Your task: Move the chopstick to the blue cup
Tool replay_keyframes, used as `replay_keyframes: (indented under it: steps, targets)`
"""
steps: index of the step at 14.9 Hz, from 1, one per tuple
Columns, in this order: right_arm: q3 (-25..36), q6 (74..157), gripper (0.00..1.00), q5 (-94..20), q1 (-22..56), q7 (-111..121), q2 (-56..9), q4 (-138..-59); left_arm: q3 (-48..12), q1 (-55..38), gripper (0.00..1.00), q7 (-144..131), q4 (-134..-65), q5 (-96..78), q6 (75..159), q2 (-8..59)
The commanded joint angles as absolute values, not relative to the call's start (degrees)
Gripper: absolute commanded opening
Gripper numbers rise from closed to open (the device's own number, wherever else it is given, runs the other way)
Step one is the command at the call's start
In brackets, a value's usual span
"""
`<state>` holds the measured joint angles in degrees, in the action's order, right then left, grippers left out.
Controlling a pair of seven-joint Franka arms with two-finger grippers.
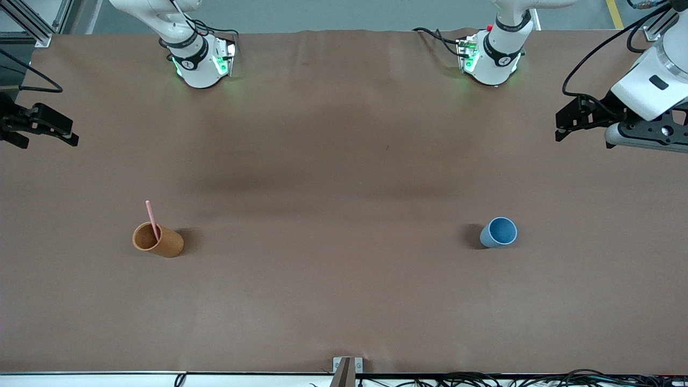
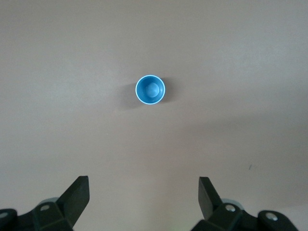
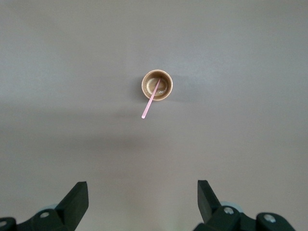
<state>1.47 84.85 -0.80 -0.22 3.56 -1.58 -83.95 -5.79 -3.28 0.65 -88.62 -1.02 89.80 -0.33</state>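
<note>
Nearest the front camera, roughly level w/ each other, well apart: orange-brown cup (image 1: 158, 240) toward right arm's end of the table (image 1: 344, 301), blue cup (image 1: 499, 232) toward left arm's end. Both upright on the brown cover, clear of the near edge. Chopstick (image 1: 152, 219) stands in the orange-brown cup, leaning on its rim, upper half sticking out; not in the blue cup. Blue cup holds nothing.

Farther up, both arms wait high at the table's ends. Right gripper (image 1: 45, 130) over the table at right arm's end, jaws wide, holding nothing. Left gripper (image 1: 572, 119) over the table at left arm's end, jaws wide too, nothing between them.
</note>
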Motion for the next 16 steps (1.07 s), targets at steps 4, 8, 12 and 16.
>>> replay_keyframes:
  steps: [4,8,12,16]
  targets:
    - [1.32,85.60,1.00,-1.41,-0.44,3.08,-1.05,-84.55,-5.36,-3.60,1.00,1.93,-87.36,-1.23,88.86,0.44]
    - [1.32,97.78,0.98,-1.41,-0.26,3.08,-0.44,-97.43,-3.87,-1.86,1.00,3.41,-89.11,0.01,94.27,9.20]
    - [1.41,113.96,0.91,-1.41,-0.53,3.16,-0.44,-111.85,-3.78,-1.76,1.00,4.31,-93.33,-2.01,107.55,17.20]
    - [1.41,127.68,0.83,-1.41,-0.44,3.25,-1.40,-119.96,-3.78,-1.76,1.00,4.48,-101.75,-2.02,122.39,21.44]
